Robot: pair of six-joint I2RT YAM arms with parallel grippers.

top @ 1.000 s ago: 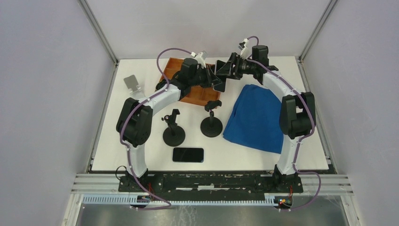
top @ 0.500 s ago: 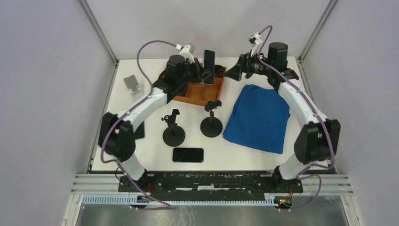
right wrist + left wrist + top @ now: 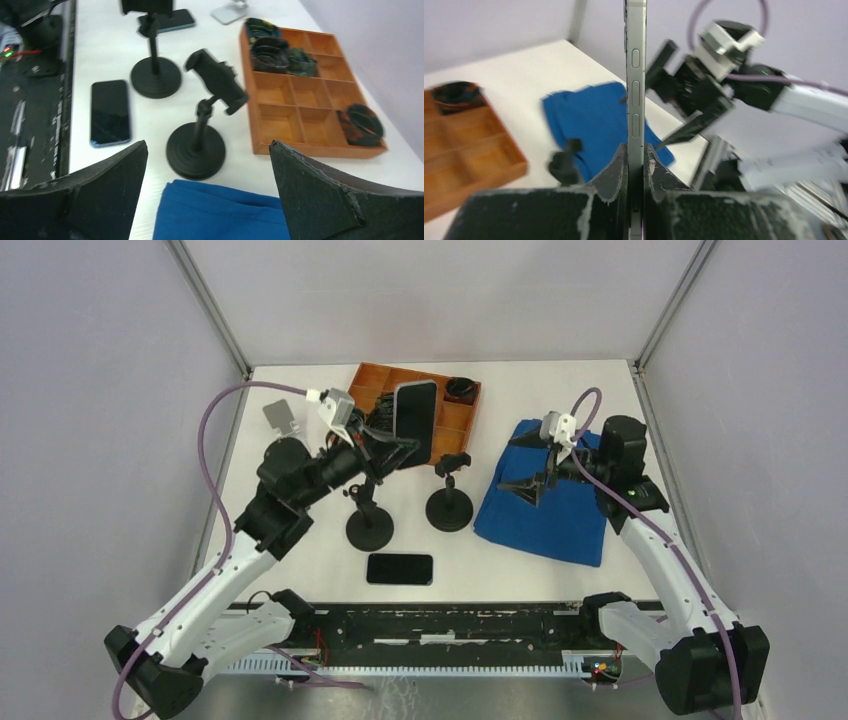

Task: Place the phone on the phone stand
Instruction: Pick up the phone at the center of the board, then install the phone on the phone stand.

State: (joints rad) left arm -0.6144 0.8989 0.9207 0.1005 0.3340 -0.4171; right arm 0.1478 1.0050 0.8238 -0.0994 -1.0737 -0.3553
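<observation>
L gripper pinching slim dark phone upright; R gripper spread wide, holding nothing.
Nearest, well in front of orange-brown wooden divider tray: 2nd black phone, flat on white table. Btwn it & tray: left black round-base clamp stand, its clamp partly hidden by L arm, & right black clamp stand. R gripper hovers over blue cloth, right of tray. Held phone sits above tray's front, covering some compartments; L wrist cam shows only its edge, base buried btwn fingers. Small grey metal stand left of tray.
</observation>
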